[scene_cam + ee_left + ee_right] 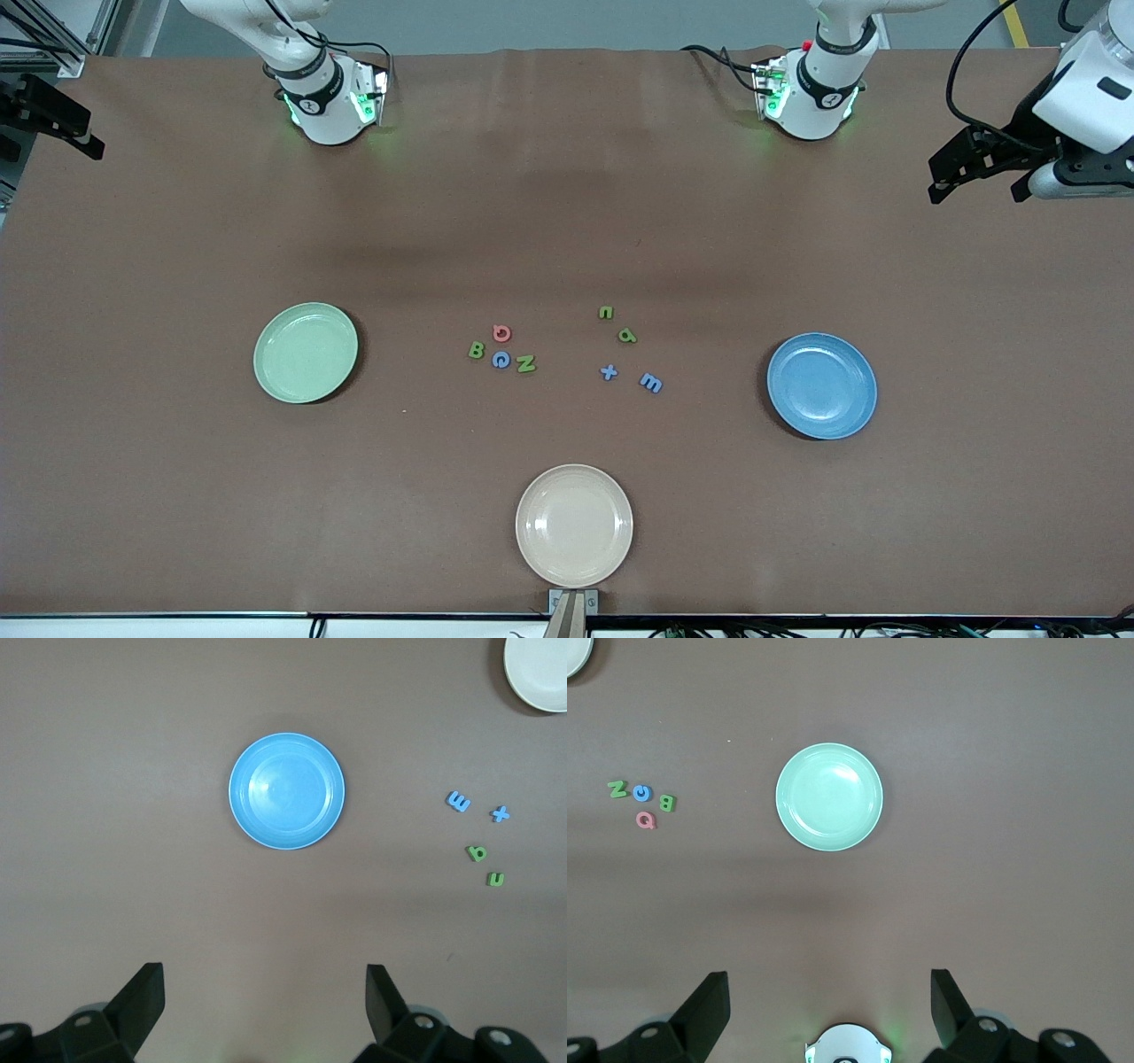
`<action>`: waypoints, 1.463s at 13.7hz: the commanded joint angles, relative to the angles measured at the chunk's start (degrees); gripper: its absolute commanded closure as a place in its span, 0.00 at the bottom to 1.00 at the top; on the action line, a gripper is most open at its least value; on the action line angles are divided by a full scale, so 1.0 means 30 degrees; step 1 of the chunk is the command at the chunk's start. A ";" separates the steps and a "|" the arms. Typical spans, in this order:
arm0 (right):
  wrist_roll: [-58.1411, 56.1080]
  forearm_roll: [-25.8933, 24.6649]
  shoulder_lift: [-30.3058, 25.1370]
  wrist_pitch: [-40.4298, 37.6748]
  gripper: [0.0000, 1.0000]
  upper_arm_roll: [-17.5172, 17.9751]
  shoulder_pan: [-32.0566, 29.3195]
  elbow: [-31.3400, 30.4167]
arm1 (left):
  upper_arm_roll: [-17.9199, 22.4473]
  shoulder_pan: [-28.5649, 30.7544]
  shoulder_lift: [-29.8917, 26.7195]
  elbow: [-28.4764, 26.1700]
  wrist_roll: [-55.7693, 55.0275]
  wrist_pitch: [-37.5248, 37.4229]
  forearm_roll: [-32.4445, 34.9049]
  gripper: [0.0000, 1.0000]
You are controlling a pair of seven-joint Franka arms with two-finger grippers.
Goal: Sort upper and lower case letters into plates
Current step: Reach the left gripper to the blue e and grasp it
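The left gripper is hanging high over the bench at the left arm's end, its fingers spread wide with nothing between them; in the front view it is showing near the edge where the bases stand. The right gripper is hovering high at the right arm's end, likewise spread and holding nothing, with its own arm's base showing between the fingers; in the front view only a dark piece of it is showing, at that end's edge of the bench.

The blue plate is lying toward the left arm's end of the brown table, and it is sitting under the left wrist camera. The pale green plate is lying toward the right arm's end, seen from above by the right wrist camera. Both are holding no letters.

Between the two plates, the letters are resting in two loose clusters. Toward the green plate are lying a green B, a pink Q, a blue letter that may be a C or G and a green N. Toward the blue plate are lying a green n, a green letter reading d or p, a blue x and a blue m.

A cream-beige plate is sitting at the middle of the bench edge nearest the front camera.
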 commanded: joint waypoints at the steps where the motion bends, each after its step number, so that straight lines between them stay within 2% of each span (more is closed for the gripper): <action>1: 0.0528 0.0268 -0.0165 -0.0192 0.00 0.0074 0.0023 -0.0037 | 0.0053 0.0010 0.0286 0.0619 0.0133 -0.0079 -0.0002 0.00; 5: 0.0616 0.0268 -0.0195 -0.0163 0.00 0.0074 0.0023 -0.0037 | 0.0054 0.0011 0.1193 0.1349 0.0131 0.0067 -0.0177 0.00; 9: 0.1290 0.0268 -0.0165 -0.0133 0.00 0.0162 0.0082 -0.0067 | -0.0471 -0.0865 0.3211 0.1411 -0.0857 0.1148 -0.0003 0.00; 12: 0.1291 0.0298 -0.0165 -0.0075 0.00 0.0162 0.0111 -0.0067 | -0.1291 -0.1452 0.4736 0.1294 -0.4749 0.2230 0.0027 0.00; 17: 0.1261 0.0298 -0.0107 -0.0016 0.00 0.0133 0.0082 0.0021 | -0.1324 -0.3618 0.7137 -0.0022 -1.0665 0.5889 0.0319 0.00; 20: 0.1145 0.0443 -0.0048 0.0013 0.00 0.0075 0.0053 0.0080 | -0.1352 -0.4966 0.9186 -0.0113 -1.4854 0.8175 0.1665 0.00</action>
